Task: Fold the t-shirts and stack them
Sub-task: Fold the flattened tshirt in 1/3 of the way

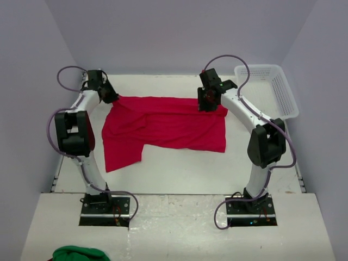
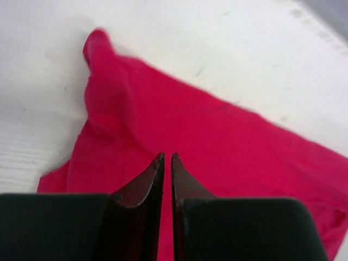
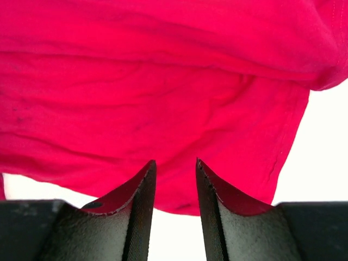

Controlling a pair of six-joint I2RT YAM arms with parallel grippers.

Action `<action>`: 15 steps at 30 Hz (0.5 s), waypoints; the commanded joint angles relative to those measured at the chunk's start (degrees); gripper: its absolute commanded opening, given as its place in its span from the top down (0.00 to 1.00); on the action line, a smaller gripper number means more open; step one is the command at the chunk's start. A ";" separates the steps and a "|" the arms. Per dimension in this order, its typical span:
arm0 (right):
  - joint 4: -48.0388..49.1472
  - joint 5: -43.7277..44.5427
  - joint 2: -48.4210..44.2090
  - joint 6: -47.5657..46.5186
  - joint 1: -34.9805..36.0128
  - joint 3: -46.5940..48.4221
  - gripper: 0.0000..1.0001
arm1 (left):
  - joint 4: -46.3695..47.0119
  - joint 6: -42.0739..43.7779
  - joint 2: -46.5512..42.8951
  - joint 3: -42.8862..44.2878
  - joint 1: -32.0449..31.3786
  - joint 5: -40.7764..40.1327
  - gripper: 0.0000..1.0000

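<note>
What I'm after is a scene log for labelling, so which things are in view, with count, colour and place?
t-shirt: one, red, lying spread on the far middle of the table, between the two grippers.
basket: one, white mesh, at the table's far right corner.
green cloth: one bundle, green, at the near left edge of the top view, partly cut off.
table: one, white, under everything.
left arm: one, white and black, on the left side.
right arm: one, white and black, on the right side.
left gripper: one, dark, over the shirt's left end, jaws almost together, nothing between them.
right gripper: one, dark, over the shirt's right end, jaws apart, nothing between them.
</note>
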 commanded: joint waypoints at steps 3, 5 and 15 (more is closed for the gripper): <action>1.15 2.13 -6.24 0.94 1.54 -2.65 0.61 | 9.99 2.09 -17.09 -2.69 -0.40 1.76 0.89; 0.71 2.04 -8.17 2.33 2.25 -4.23 0.58 | 8.33 1.92 -23.39 -4.79 -1.53 -0.52 0.88; 5.27 2.13 -22.32 11.21 2.86 -27.33 0.44 | -12.68 -0.90 -45.05 -28.23 -8.75 -17.83 0.85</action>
